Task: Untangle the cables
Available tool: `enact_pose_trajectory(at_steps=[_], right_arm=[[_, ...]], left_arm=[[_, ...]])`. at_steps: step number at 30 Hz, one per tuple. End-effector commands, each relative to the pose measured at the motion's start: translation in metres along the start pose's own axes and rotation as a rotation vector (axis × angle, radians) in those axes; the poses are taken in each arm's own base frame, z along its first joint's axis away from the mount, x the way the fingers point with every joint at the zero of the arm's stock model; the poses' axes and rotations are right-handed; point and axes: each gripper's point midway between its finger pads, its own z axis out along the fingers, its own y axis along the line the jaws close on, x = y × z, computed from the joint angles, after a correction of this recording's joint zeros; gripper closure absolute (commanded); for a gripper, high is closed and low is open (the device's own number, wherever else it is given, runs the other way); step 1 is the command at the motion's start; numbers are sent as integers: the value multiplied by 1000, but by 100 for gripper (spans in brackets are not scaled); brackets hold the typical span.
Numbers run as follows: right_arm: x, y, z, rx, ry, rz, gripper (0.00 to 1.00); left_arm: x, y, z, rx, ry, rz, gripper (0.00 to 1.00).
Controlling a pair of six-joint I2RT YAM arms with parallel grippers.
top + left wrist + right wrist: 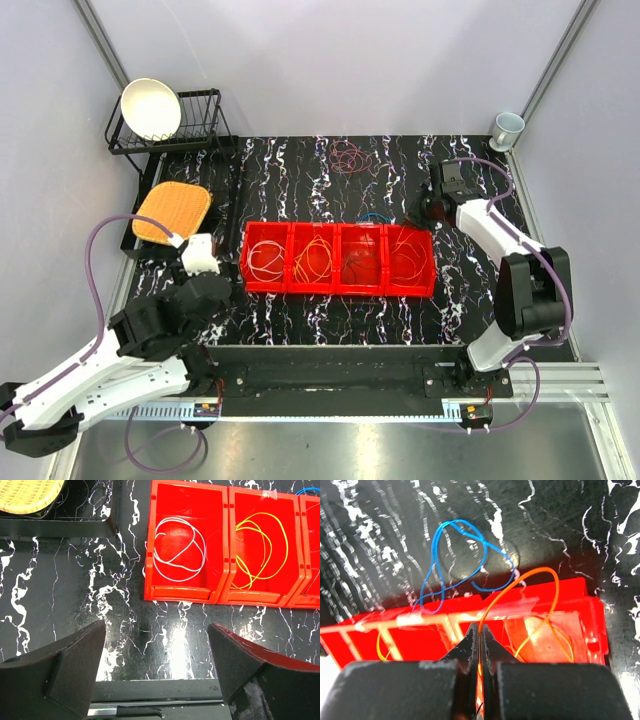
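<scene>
A row of red bins [340,288] holds coiled cables: white [265,260], yellow [312,258], a dark one [360,258] and orange [408,256]. My right gripper [433,209] is at the far right end of the row. In the right wrist view it [480,630] is shut on the orange cable [542,572], which loops up out of the end bin. A blue cable [462,555] lies on the table just beyond the bins. A reddish tangle [348,157] lies at the back. My left gripper [156,630] is open and empty over the table, left of the white cable [179,550].
A black dish rack [200,135] with a white bowl [151,108] stands at the back left. A woven yellow mat [172,212] lies on a black tray in front of it. A white mug [507,129] stands at the back right corner.
</scene>
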Motion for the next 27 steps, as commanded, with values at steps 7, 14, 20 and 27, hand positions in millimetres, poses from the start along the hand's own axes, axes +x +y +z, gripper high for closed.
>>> enact_pose_trajectory(at_steps=[7, 14, 20, 27], right_arm=[[45, 4, -40, -86, 79, -87, 100], [77, -3, -27, -109, 153, -76, 100], [77, -8, -2, -85, 187, -112, 100], [64, -15, 20, -17, 178, -178, 100]], left_arm=[[-7, -2, -3, 18, -30, -41, 15], [-6, -1, -2, 1, -18, -36, 16], [-8, 4, -4, -22, -26, -53, 16], [-11, 11, -5, -41, -44, -79, 17]])
